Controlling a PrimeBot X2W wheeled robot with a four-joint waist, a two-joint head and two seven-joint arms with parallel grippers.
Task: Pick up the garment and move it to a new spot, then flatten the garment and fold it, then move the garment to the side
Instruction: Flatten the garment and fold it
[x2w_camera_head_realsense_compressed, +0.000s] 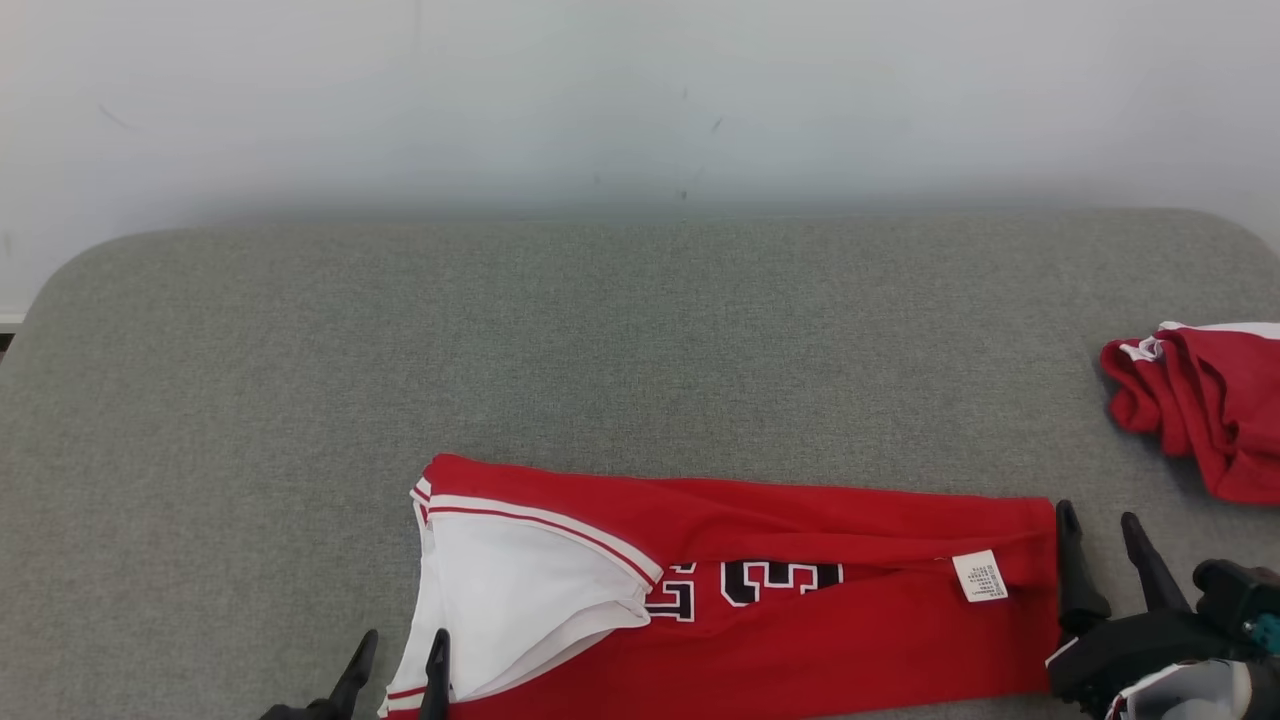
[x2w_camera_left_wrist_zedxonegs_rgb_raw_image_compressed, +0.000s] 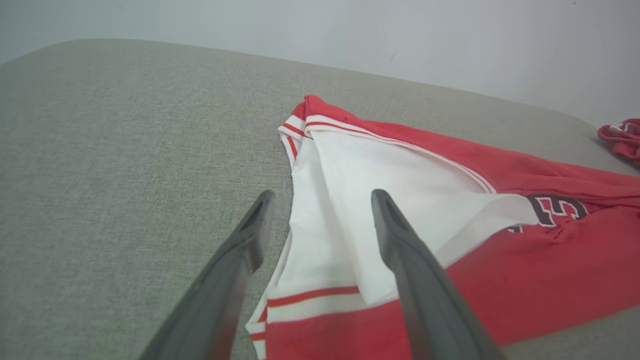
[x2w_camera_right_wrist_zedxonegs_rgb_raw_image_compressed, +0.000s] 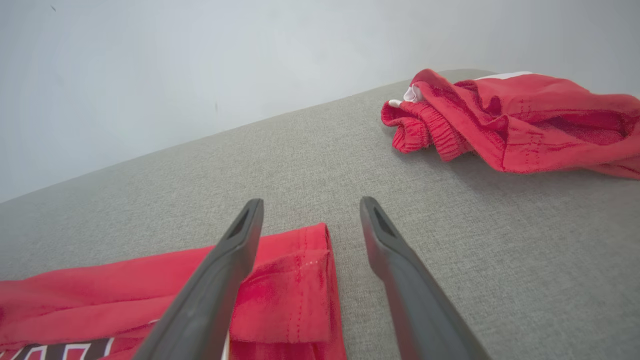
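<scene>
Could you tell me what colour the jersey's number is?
The number is black, outlined white; head view shows it best.

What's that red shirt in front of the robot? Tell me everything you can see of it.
The red jersey lies folded into a long band across the near part of the grey padded surface. It looks like soft knit cloth, with black white-edged numerals, a white panel edged in red-and-white stripes at its left end, and a small white label near its right end. The open left claw straddles its left edge, the open right claw its right hem; contact is unclear.
</scene>
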